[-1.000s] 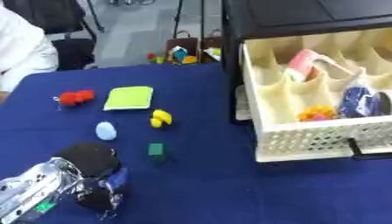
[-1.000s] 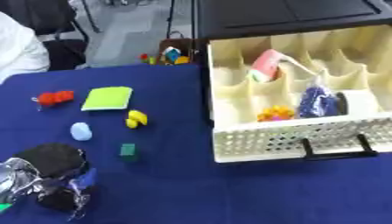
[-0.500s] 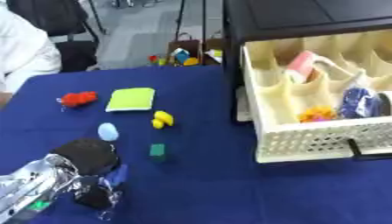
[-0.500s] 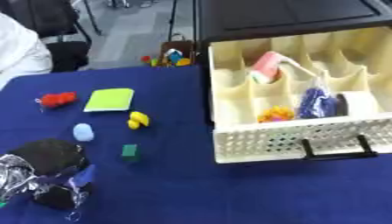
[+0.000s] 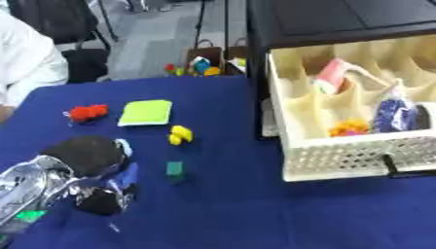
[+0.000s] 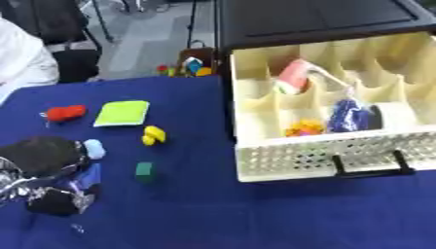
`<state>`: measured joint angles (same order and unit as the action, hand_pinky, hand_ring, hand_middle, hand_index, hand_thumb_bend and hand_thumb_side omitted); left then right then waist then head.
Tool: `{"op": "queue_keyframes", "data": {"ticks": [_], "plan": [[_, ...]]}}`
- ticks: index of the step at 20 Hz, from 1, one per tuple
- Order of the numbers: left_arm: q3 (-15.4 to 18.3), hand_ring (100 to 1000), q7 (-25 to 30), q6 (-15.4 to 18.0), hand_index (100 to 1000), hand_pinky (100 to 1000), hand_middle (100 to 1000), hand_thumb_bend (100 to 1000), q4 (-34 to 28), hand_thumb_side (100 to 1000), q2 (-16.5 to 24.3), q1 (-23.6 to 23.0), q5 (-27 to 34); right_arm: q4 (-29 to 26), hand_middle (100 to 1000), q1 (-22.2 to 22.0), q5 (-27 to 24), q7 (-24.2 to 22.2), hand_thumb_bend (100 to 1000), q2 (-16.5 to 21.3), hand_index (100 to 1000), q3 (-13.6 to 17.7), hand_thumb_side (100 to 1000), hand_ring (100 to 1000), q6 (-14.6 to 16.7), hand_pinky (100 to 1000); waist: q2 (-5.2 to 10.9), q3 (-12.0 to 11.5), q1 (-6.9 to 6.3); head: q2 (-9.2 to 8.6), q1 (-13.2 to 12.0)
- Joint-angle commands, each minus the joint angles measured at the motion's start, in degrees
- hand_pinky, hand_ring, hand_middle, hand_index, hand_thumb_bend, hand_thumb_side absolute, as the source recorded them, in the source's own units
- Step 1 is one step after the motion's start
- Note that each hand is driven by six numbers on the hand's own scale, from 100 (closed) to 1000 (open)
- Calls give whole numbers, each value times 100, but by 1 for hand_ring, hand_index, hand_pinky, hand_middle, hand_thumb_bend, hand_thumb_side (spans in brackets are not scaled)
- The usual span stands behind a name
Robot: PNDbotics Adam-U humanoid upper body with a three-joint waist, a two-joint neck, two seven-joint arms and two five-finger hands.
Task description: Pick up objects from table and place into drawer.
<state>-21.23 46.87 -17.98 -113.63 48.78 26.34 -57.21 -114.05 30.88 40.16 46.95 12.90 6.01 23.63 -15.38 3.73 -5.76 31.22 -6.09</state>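
Observation:
My left hand (image 5: 83, 156), black with a silver wrist, hovers low over the blue table (image 5: 221, 214) at the lower left. Its far edge meets a small pale blue thing (image 6: 94, 148), partly covering it in the left eye view. Further out lie a green block (image 5: 174, 168), a yellow piece (image 5: 180, 134), a lime green pad (image 5: 146, 112) and a red thing (image 5: 88, 113). The cream drawer (image 5: 340, 156) stands pulled out at the right. It holds a pink and white item (image 5: 332, 78), a blue bag (image 5: 391, 114) and an orange thing (image 5: 347, 129).
A black cabinet (image 5: 340, 19) tops the drawer, whose black handle (image 6: 368, 165) juts toward me. A person in white (image 5: 26, 63) sits at the far left edge. Small colourful things (image 5: 197, 67) lie beyond the table's far edge.
My left hand has risen a little and now reaches the pale blue thing. The other things have stayed in place.

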Motion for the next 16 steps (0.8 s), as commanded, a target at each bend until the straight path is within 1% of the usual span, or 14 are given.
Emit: {"op": "queue_keyframes", "data": {"ticks": [1, 8, 16], "plan": [[210, 471, -170, -51, 560, 353, 443, 100, -96, 625, 253, 135, 184, -54, 605, 53, 12, 148, 100, 77, 765, 5, 1000, 630, 123, 591, 125, 6, 7, 29, 15], [517, 463, -501, -103, 553, 342, 434, 100, -96, 621, 311, 469, 615, -54, 606, 40, 15, 150, 100, 82, 765, -4, 1000, 630, 126, 592, 178, 57, -34, 73, 0], [699, 452, -586, -129, 544, 335, 426, 100, -96, 626, 333, 1154, 1056, -54, 606, -5, 7, 124, 100, 94, 765, -34, 1000, 631, 128, 592, 287, 155, -115, 143, -95]]}}
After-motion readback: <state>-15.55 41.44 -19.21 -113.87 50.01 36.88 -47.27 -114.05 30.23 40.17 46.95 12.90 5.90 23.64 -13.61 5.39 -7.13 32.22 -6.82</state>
